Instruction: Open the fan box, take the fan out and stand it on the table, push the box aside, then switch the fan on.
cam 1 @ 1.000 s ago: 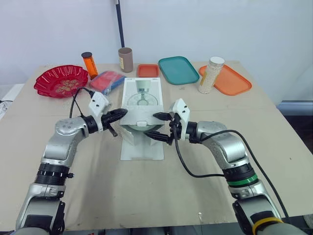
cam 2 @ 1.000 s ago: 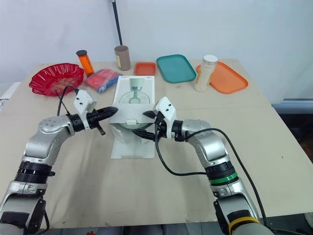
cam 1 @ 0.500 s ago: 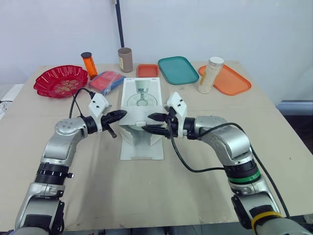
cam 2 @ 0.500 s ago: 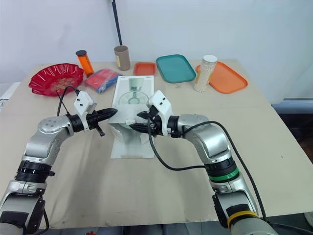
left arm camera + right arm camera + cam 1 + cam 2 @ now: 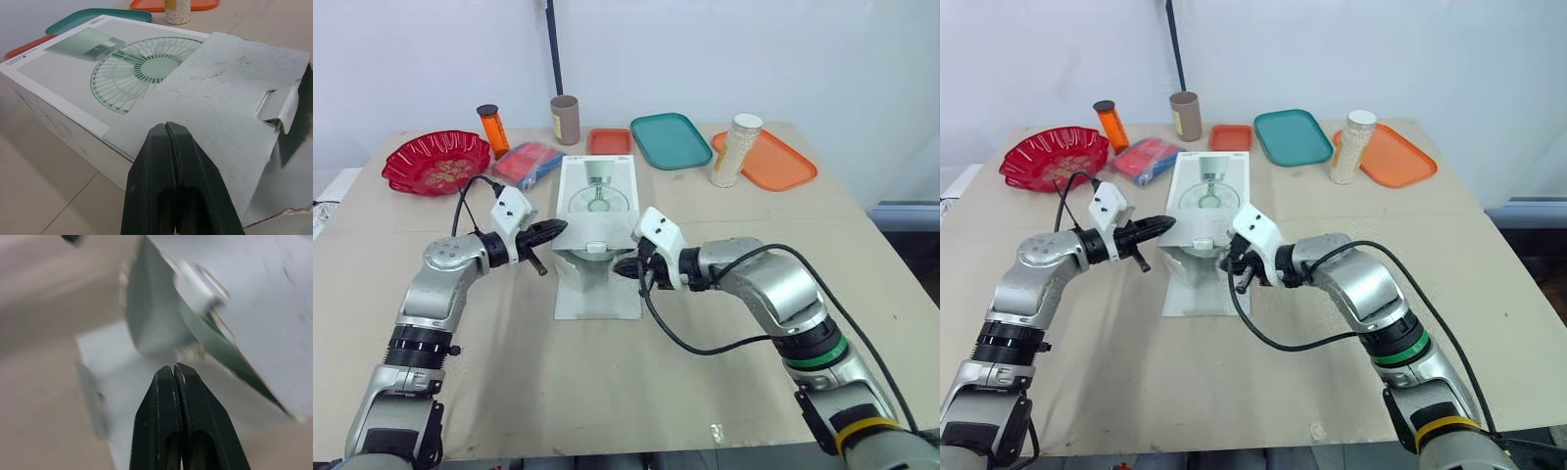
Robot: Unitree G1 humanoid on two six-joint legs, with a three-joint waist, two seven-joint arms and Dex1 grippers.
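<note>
The fan box (image 5: 596,192) lies in the middle of the table (image 5: 607,392), its long side running away from the robot, its near end open. One flap (image 5: 597,299) lies flat on the table towards the robot and another is folded back over the printed top. The green fan (image 5: 579,262) sits inside, its edge showing in the opening. The left gripper (image 5: 556,228) is at the box's left edge by the folded-back flap, its fingers pressed together on nothing. The right gripper (image 5: 625,267) is at the right side of the open end, close to the fan, fingers also together and empty. Along the far edge stand a red bowl (image 5: 435,162), an orange bottle (image 5: 492,127), a cardboard tube (image 5: 565,118), a teal tray (image 5: 670,139) and a jar (image 5: 736,149)
</note>
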